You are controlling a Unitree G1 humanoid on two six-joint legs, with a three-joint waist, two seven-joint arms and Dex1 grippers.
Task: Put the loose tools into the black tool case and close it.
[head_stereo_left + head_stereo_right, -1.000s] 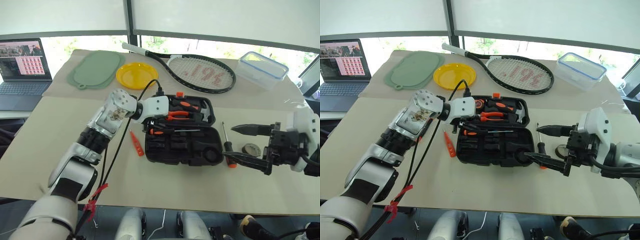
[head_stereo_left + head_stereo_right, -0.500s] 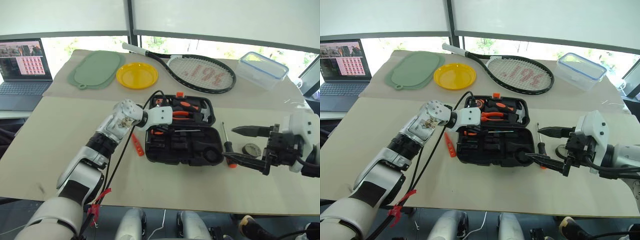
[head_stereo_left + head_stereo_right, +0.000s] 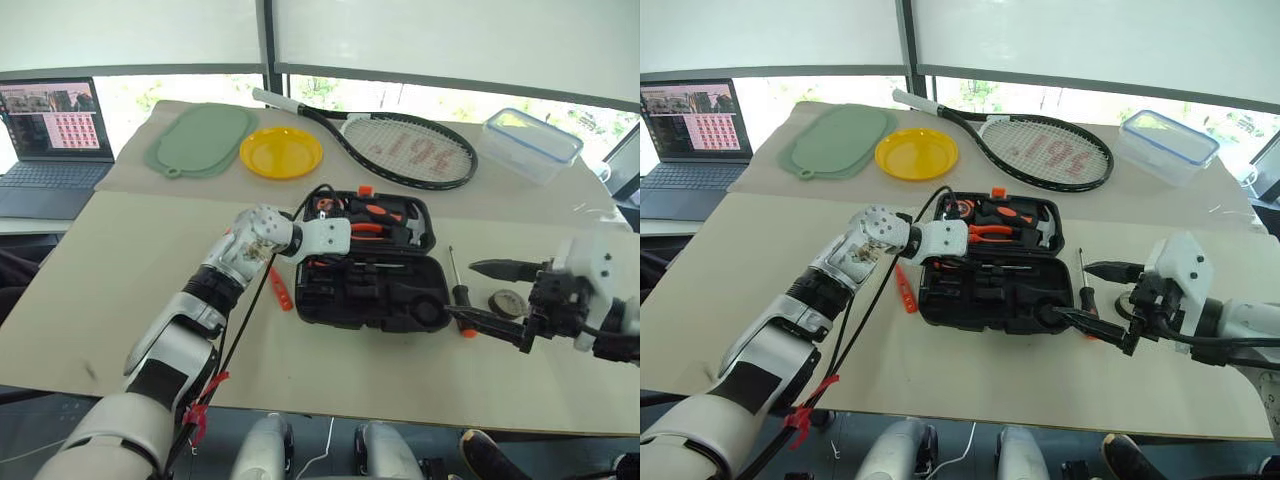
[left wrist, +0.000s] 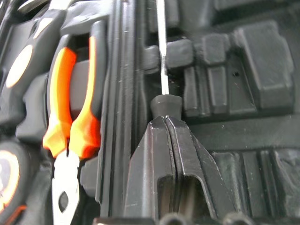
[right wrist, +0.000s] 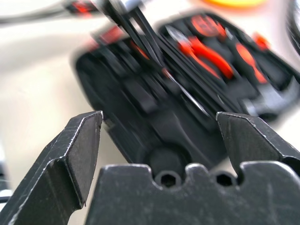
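The black tool case (image 3: 335, 300) lies open in the middle of the table, with orange-handled pliers (image 4: 70, 108) in its far half. My left gripper (image 4: 165, 121) is shut over the case's left part. Its tips rest against the dark end of a slim screwdriver (image 4: 162, 70) lying along the centre ridge. An orange utility knife (image 3: 278, 287) lies left of the case. To the right of the case lie a black-and-orange screwdriver (image 3: 458, 292) and a dark tape roll (image 3: 507, 302). My right gripper (image 3: 459, 289) hangs wide open just above that screwdriver, with nothing between its fingers.
Along the far side of the table lie a tennis racket (image 3: 400, 145), a yellow plate (image 3: 281, 152), a green mat (image 3: 200, 138) and a clear blue-rimmed box (image 3: 533, 143). A laptop (image 3: 55, 130) stands far left. A black cable (image 3: 250, 310) hangs along my left arm.
My right gripper has sunk closer to the table, still wide open. My left forearm has dropped lower while its gripper stays over the case's left part.
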